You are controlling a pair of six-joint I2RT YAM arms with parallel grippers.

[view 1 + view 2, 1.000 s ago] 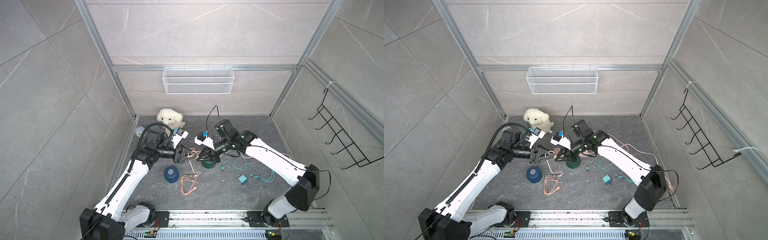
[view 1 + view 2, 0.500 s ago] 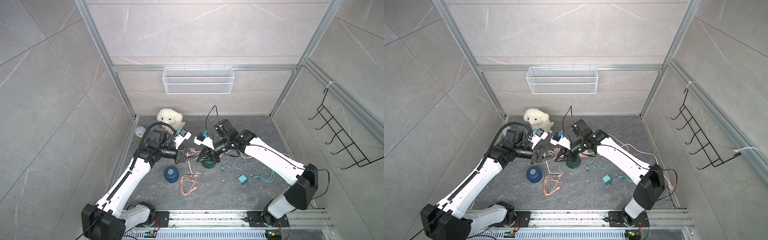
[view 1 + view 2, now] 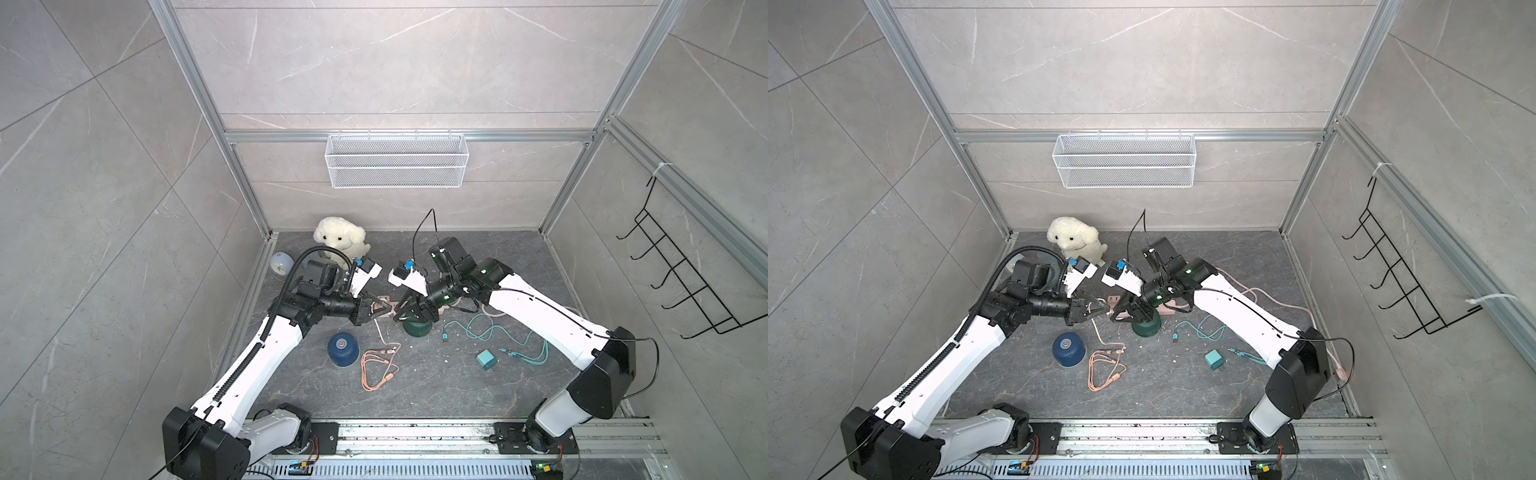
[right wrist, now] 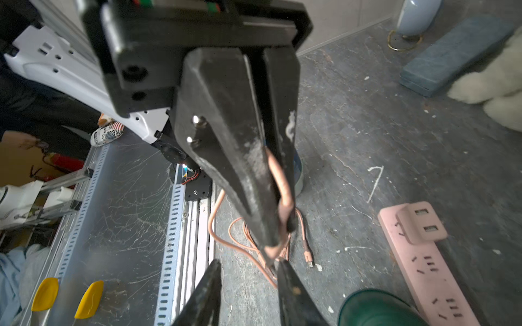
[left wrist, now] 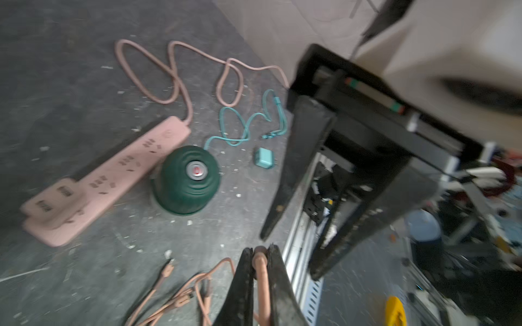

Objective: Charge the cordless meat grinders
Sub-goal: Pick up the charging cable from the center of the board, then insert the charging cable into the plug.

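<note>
At the middle of the table [image 3: 436,390], the left pincer [image 5: 260,249] is clamped narrow on the orange cable [image 4: 279,180]. The right pincer [image 4: 248,264] stands wide and empty just beside it, right above the green grinder [image 3: 417,328]. The blue grinder [image 3: 343,350] sits at 8 o'clock from the green one. The thin cable may slide out of the grip if its trailing coil snags. The right fingers could also nudge the green grinder askew, or the two pincers may collide
</note>
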